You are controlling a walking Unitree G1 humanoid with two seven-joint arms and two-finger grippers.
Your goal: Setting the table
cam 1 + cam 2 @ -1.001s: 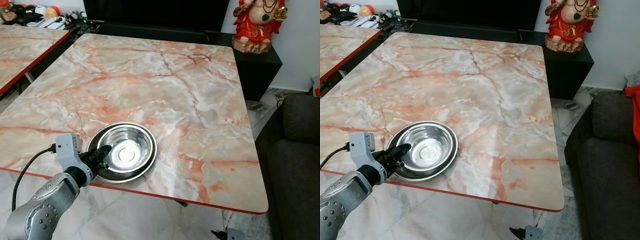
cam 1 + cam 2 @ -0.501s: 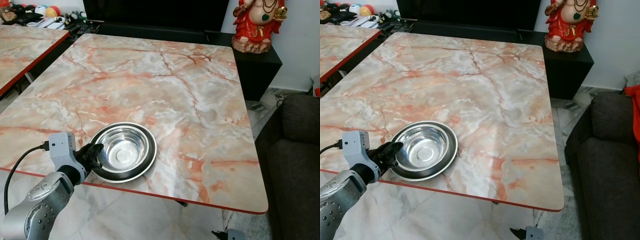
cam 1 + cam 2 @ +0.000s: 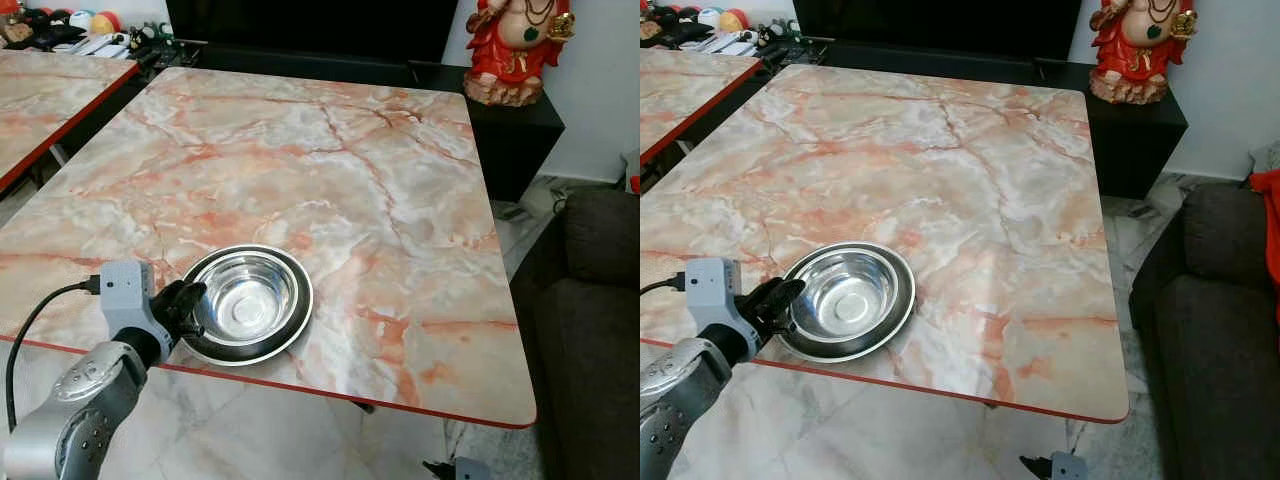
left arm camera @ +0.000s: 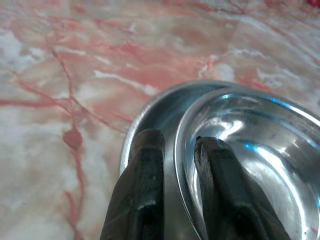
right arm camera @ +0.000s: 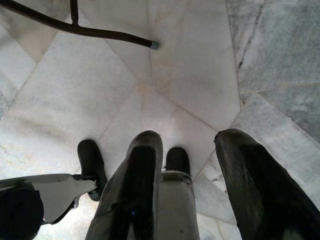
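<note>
A shiny steel bowl (image 3: 250, 300) sits inside a shallow steel plate (image 3: 297, 335) near the front left edge of the marble table (image 3: 350, 170). My left gripper (image 3: 190, 303) is at the bowl's left rim. In the left wrist view one finger (image 4: 145, 170) lies outside the bowl over the plate (image 4: 155, 112) and the other finger (image 4: 220, 170) is inside the bowl (image 4: 260, 140), pinching the rim between them. My right gripper (image 5: 187, 145) hangs open over the floor, holding nothing.
A second marble table (image 3: 40, 100) stands to the left across a narrow gap. A red figurine (image 3: 515, 45) stands on a black cabinet (image 3: 515, 140) at the back right. A dark sofa (image 3: 600, 300) flanks the table's right side. Pale floor tiles (image 5: 165, 75) lie below.
My left gripper has drawn back a little to the left, from over the bowl's inside to its left rim. The bowl has slid slightly left within the plate.
</note>
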